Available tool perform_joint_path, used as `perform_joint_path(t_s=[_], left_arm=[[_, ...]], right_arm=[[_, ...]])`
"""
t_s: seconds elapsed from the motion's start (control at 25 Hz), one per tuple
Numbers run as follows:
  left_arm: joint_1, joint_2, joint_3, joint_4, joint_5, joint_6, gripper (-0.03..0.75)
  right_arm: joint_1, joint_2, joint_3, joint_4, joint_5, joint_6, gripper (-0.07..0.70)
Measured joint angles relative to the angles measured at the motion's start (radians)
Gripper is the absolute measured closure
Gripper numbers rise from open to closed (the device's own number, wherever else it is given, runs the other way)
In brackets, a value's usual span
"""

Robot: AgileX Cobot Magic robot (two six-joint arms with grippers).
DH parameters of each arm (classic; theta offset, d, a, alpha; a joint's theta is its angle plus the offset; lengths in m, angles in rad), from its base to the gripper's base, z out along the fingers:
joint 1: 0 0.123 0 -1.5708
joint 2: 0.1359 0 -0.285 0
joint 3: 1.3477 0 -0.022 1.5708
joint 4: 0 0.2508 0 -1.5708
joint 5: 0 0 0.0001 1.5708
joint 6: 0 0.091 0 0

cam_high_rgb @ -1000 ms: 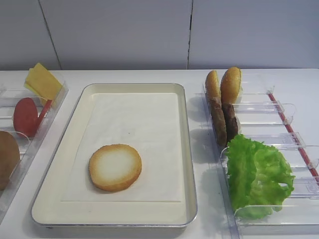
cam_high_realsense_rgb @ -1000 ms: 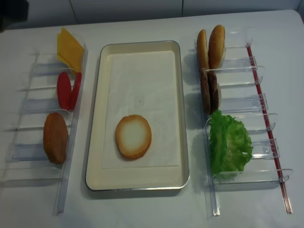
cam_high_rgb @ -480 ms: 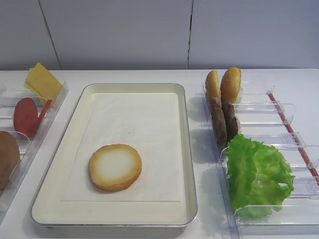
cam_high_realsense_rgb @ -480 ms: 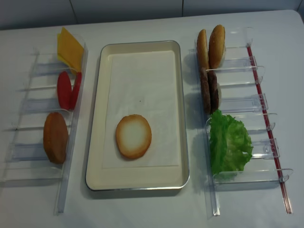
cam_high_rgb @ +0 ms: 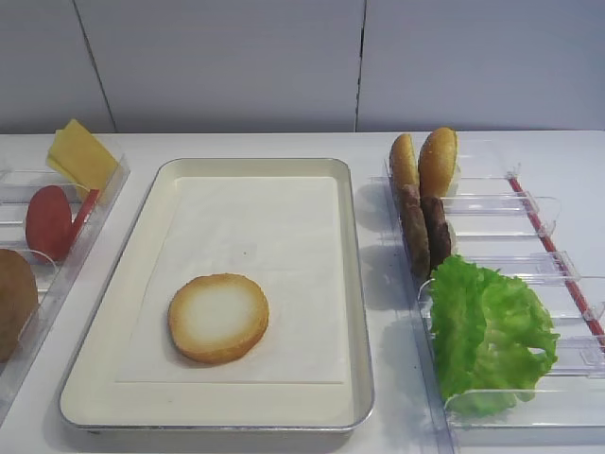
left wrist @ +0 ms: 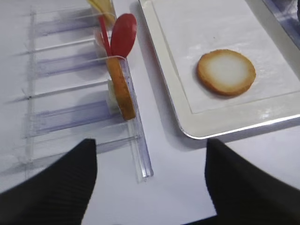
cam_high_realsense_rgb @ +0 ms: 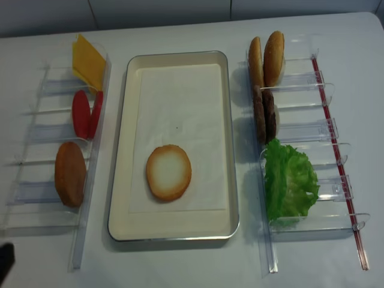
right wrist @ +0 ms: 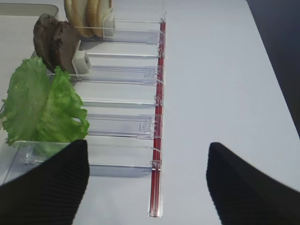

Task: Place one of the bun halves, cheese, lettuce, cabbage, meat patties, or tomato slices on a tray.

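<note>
A bun half (cam_high_rgb: 218, 318) (cam_high_realsense_rgb: 168, 172) (left wrist: 226, 72) lies flat, pale face up, on the paper liner in the near part of the cream tray (cam_high_rgb: 104, 378) (cam_high_realsense_rgb: 180, 228). Cheese (cam_high_realsense_rgb: 88, 61) and tomato slices (cam_high_realsense_rgb: 84, 114) (left wrist: 123, 35) stand in the left rack. Meat patties (cam_high_realsense_rgb: 264, 114) (right wrist: 54, 40) and lettuce (cam_high_realsense_rgb: 291, 180) (right wrist: 42, 108) stand in the right rack. No cabbage shows. My left gripper (left wrist: 150, 187) is open and empty over bare table near the left rack's front end. My right gripper (right wrist: 147, 187) is open and empty on the near side of the lettuce.
A darker domed bun (cam_high_realsense_rgb: 70, 174) (left wrist: 121, 89) sits in the left clear rack (cam_high_realsense_rgb: 36, 198). Two upright golden buns (cam_high_realsense_rgb: 267, 54) stand at the far end of the right rack (cam_high_realsense_rgb: 336, 156), which has a red strip (right wrist: 157, 154) along its outer side.
The food and tray have not moved. In the realsense view a dark shape has left the top left corner, and a dark bit now shows at the bottom left edge.
</note>
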Motion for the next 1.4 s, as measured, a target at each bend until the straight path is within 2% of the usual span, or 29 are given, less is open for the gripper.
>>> perform_joint_path(t_s=[0.12, 0.28, 0.4, 0.48, 0.6, 1.4], left_arm=[[0.000, -0.095, 0.087, -0.002, -0.002, 0.000, 0.225], [0.000, -0.219, 0.181, -0.003, -0.032, 0.000, 0.225], [0.000, -0.247, 0.236, -0.006, -0.037, 0.000, 0.225], [0.000, -0.251, 0.261, -0.016, -0.063, 0.000, 0.225], [0.000, -0.251, 0.270, -0.031, -0.079, 0.014, 0.225], [0.000, -0.251, 0.277, -0.042, -0.086, 0.027, 0.225]], right_arm=[[0.000, 0.000, 0.000, -0.001, 0.000, 0.002, 0.089], [0.000, 0.000, 0.000, -0.001, 0.000, 0.002, 0.089], [0.000, 0.000, 0.000, -0.001, 0.000, 0.002, 0.089], [0.000, 0.000, 0.000, -0.001, 0.000, 0.002, 0.089], [0.000, 0.000, 0.000, -0.001, 0.000, 0.002, 0.089], [0.000, 0.000, 0.000, -0.001, 0.000, 0.002, 0.089]])
